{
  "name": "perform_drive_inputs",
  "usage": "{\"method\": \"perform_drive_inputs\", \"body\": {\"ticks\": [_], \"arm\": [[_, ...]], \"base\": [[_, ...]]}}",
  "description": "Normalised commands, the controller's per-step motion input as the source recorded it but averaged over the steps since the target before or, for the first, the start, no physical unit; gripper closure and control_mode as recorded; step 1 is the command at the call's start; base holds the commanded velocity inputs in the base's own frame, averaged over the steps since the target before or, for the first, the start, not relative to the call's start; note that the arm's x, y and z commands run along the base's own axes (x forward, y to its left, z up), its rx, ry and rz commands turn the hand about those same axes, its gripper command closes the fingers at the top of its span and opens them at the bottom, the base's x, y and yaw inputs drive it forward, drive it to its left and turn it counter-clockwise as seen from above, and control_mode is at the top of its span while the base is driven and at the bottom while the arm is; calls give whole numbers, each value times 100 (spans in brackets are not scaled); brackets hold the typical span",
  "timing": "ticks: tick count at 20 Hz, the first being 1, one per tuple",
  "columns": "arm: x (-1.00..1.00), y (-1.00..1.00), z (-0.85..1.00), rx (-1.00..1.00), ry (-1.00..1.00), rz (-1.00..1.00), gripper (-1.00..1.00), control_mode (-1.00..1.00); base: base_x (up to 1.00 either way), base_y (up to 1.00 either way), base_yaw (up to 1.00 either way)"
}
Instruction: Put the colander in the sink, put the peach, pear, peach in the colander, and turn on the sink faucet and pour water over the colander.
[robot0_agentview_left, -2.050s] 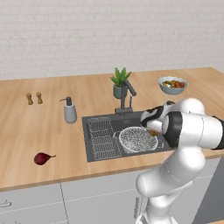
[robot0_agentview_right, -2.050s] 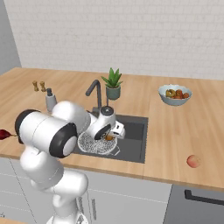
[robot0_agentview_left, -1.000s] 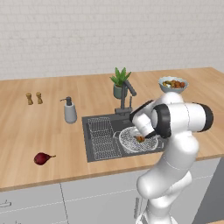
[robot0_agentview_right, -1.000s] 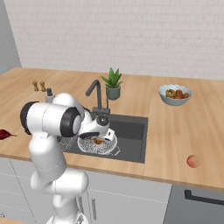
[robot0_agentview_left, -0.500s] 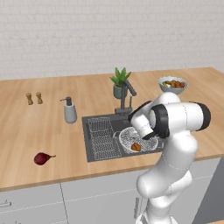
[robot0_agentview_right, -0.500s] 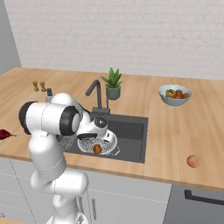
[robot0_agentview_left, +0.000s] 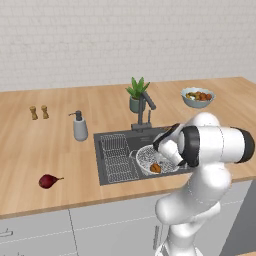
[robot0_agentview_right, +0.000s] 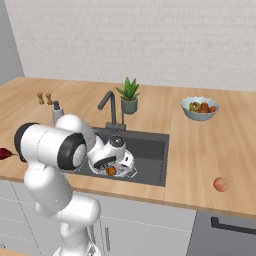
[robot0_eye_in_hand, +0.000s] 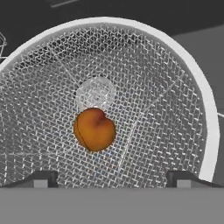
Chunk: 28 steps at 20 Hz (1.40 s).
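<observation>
One round orange peach (robot0_eye_in_hand: 94, 129) now sits in the bottom of the wide pale mesh colander (robot0_eye_in_hand: 175, 74), and the colander sits in the dark grey sink (robot0_agentview_left: 118, 141). Your fingers (robot0_eye_in_hand: 109, 178) are spread wide apart over the peach and hold nothing.

Lift your hand straight up first, so the fingers do not bump the colander's rim or knock it sideways. Go slowly near the slim dark tap (robot0_agentview_left: 145, 107), which stands close behind.

Two fruits are left. The small dark red pear (robot0_agentview_left: 48, 181) lies on the wooden tabletop (robot0_agentview_left: 40, 145), well off to the left of the sink. Another orange-pink peach (robot0_agentview_right: 220, 184) lies on the tabletop to the right. Pick one, come down over its middle with the fingers open, and squeeze gently. Leave the blue-grey bowl of mixed fruit (robot0_agentview_right: 200, 108) alone.
</observation>
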Motion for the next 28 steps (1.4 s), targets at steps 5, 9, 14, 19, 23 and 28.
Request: {"method": "perform_drive_inputs", "body": {"ticks": [5, 9, 14, 19, 23, 28], "arm": [[-1, -38, 86, 0, 14, 0, -100, -100], [-7, -33, 82, 0, 15, 0, -100, -100], [-42, -40, 60, 0, 9, 0, -100, -100], [-35, -66, 44, 0, 1, 0, -100, -100], [-27, -90, 21, 0, 0, 0, -100, -100], [-27, -98, 15, 0, 0, 0, -100, -100]], "base": [[0, 0, 0], [0, 0, 0], [0, 0, 0], [0, 0, 0], [0, 0, 0], [0, 0, 0]]}}
